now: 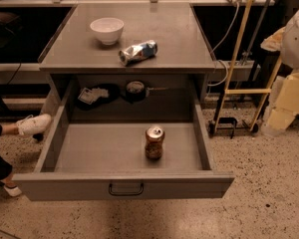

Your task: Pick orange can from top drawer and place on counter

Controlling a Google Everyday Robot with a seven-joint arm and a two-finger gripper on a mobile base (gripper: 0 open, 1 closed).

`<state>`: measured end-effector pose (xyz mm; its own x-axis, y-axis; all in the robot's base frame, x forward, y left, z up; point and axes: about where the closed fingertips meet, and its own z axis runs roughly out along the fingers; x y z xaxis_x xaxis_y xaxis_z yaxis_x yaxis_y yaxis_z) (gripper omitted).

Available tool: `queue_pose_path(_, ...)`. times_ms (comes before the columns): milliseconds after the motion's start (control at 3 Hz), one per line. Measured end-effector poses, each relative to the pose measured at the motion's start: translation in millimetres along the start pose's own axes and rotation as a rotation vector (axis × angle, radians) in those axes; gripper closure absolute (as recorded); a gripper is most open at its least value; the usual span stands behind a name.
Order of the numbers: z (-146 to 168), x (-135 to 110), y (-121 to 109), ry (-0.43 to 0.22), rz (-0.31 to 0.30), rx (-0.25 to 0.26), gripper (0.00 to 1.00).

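The orange can [154,142] stands upright in the open top drawer [89,153], right of centre and near its front panel. It has brownish-orange sides and a silver top. The drawer is pulled far out, and its dark handle [125,189] sits at the centre of the front. The grey counter [164,29] lies above and behind the drawer. My gripper is in view. It and a pale cream-white part of my arm [294,59] show at the right edge, well apart from the can.
A white bowl [107,30] and a crushed silver-and-blue can [138,52] lie on the counter. Dark items [135,89] lie at the drawer's back. A person's white shoe [34,124] is at the left. A yellow hand cart [241,91] stands at the right.
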<state>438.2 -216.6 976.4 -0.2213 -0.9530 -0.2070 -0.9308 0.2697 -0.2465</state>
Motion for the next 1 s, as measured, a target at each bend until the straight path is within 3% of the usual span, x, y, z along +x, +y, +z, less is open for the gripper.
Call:
queue_pose_path(333,0.0,0.0,0.0,0.0,0.0,0.0,0.0)
queue_pose_path(667,7.7,-7.1,-6.0,-0.068,-0.01,-0.019,0.0)
queue_pose_path(1000,36.4,-34.1,-29.0,-0.249,-0.032,-0.069,0.0)
